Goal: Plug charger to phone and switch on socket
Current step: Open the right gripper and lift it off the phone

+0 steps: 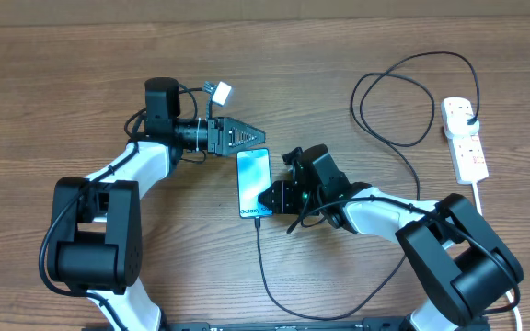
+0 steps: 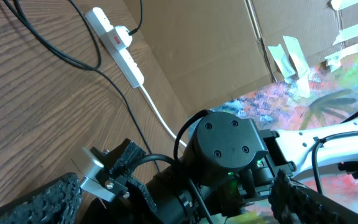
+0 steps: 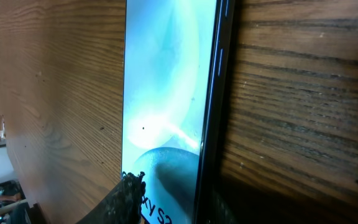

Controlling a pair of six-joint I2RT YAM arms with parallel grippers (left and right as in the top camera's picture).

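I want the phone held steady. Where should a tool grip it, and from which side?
I'd grip the phone across its narrow width, on the two long edges near mid-length, coming down from above. It lies flat, screen up, so only its thin edges offer a pinch, and the charger cable reaches one short end, so avoid that end.

Wooden table (image 1: 63,92) under phone (image 1: 253,182), charger (image 1: 259,250), socket (image 1: 464,138)

Work surface: a wooden table (image 1: 63,74), brown with pronounced grain, evenly lit, shadows soft. Along one edge runs a brown cardboard panel (image 2: 216,50) carrying strips of white tape (image 2: 291,59). Adjoining the panel is a multicoloured surface (image 2: 328,106), pink, green and blue, possibly a painted sheet; the view is too oblique to confirm.
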